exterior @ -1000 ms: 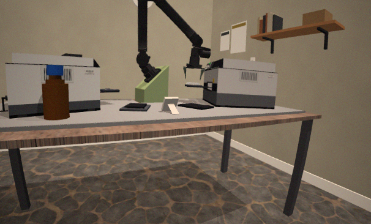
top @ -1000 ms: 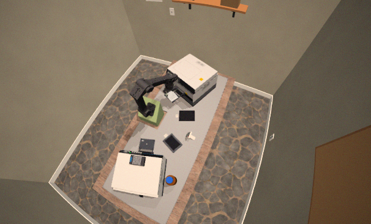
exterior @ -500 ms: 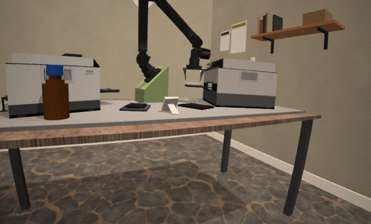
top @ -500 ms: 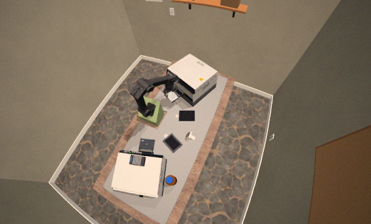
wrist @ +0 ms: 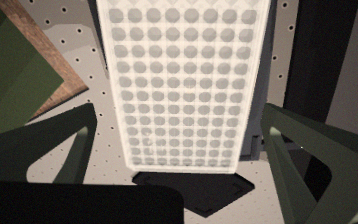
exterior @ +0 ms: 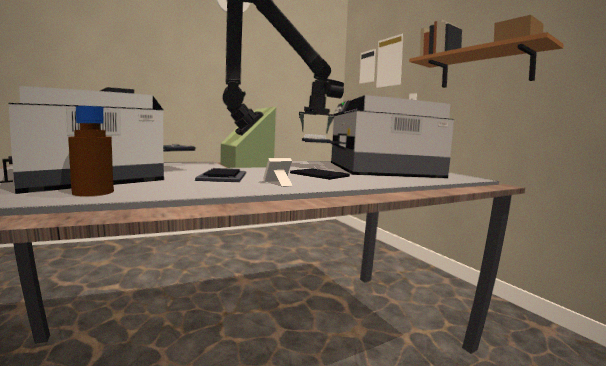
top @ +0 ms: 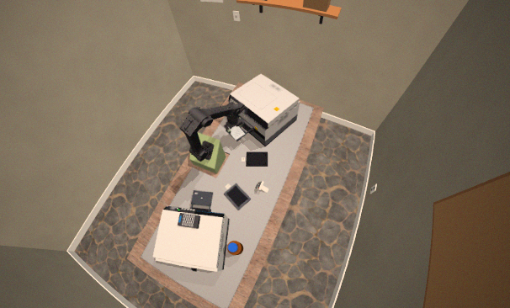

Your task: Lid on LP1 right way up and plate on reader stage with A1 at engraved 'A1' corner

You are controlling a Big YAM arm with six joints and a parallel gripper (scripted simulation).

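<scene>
The white plate (top: 236, 133) (exterior: 315, 136) (wrist: 182, 90) is at the apparent reader's stage, near the worktop's (top: 292, 168) (exterior: 278, 205) far right corner, exterior view. Open gripper (top: 236, 129) (exterior: 316, 130) (wrist: 178, 112) straddles it. Transfer appears made; seating, A1 orientation and lid placement remain unverified.

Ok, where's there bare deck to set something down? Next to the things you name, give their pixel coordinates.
Best patch: between the brown blue-capped bottle (top: 235, 248) (exterior: 91, 165) and the dark square-rimmed tray (top: 232, 202) (exterior: 201, 178), beside the nearby boxy white instrument (top: 183, 248) (exterior: 43, 132). Crowded: around the open gripper (top: 236, 127) (exterior: 316, 129) (wrist: 178, 112), its fingers straddling the white well plate (top: 236, 134) (exterior: 315, 137) (wrist: 185, 90). I'd keep hands out there.
</scene>
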